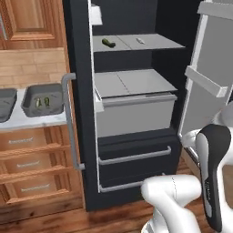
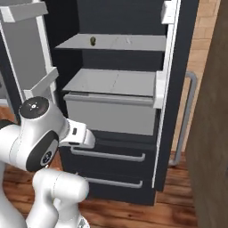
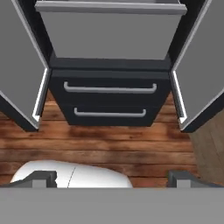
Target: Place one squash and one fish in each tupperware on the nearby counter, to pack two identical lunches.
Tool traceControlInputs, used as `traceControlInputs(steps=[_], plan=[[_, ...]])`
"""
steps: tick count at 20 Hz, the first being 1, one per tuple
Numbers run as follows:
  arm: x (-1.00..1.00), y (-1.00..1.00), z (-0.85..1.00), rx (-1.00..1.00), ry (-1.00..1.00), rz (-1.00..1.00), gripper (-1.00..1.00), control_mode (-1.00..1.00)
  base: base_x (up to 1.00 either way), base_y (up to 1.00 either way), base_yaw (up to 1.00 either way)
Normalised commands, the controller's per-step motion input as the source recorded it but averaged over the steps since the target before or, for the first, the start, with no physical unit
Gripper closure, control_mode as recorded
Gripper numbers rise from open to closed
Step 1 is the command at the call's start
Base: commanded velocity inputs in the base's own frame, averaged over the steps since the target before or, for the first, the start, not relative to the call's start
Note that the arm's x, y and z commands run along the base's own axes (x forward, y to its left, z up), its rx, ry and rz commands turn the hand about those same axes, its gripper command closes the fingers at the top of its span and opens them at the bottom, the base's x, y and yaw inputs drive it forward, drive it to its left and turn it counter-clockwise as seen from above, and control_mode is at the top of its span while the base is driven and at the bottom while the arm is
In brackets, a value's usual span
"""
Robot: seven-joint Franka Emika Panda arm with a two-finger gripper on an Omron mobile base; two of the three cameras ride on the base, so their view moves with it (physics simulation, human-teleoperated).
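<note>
In the open fridge, a dark green squash (image 1: pixel 108 43) lies on the top shelf, with a small pale fish (image 1: pixel 140 41) to its right. The squash (image 2: pixel 93 41) also shows from the right side. Two dark grey tupperware stand on the counter left of the fridge. The nearer tupperware (image 1: pixel 42 87) holds two small greenish things, too small to tell apart. The other tupperware (image 1: pixel 6 92) is cut off by the frame edge. My gripper (image 3: pixel 113 180) is open with nothing between its fingertips (image 3: pixel 43 178). It hangs low and looks down at the wooden floor before the fridge's lower drawers.
Both fridge doors (image 1: pixel 207 68) stand swung open on either side. A grey pull-out bin (image 1: pixel 136 113) juts from the fridge's middle, with two handled drawers (image 3: pixel 109 89) below it. Wooden drawers (image 1: pixel 32 159) sit under the counter.
</note>
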Motion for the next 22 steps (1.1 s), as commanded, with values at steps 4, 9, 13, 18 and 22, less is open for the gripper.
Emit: traceControlInputs(steps=[4, 9, 13, 18, 22], plan=[[0.0, 0.0, 0.0, 0.0, 0.0, 0.0, -1.0, 1.0, 0.85, -0.48, 0.18], [0.0, 0.0, 0.0, 0.0, 0.0, 0.0, -1.0, 1.0, 0.99, -0.5, 0.11], [0.0, 0.0, 0.0, 0.0, 0.0, 0.0, -1.0, 1.0, 0.98, -0.09, 0.03], [0.19, 0.1, -0.02, 0.0, 0.0, -0.01, -1.0, -1.0, 0.3, 0.07, 0.0], [0.0, 0.09, 0.25, 0.0, -0.11, -0.02, -1.0, -1.0, 0.0, 0.0, 0.0]])
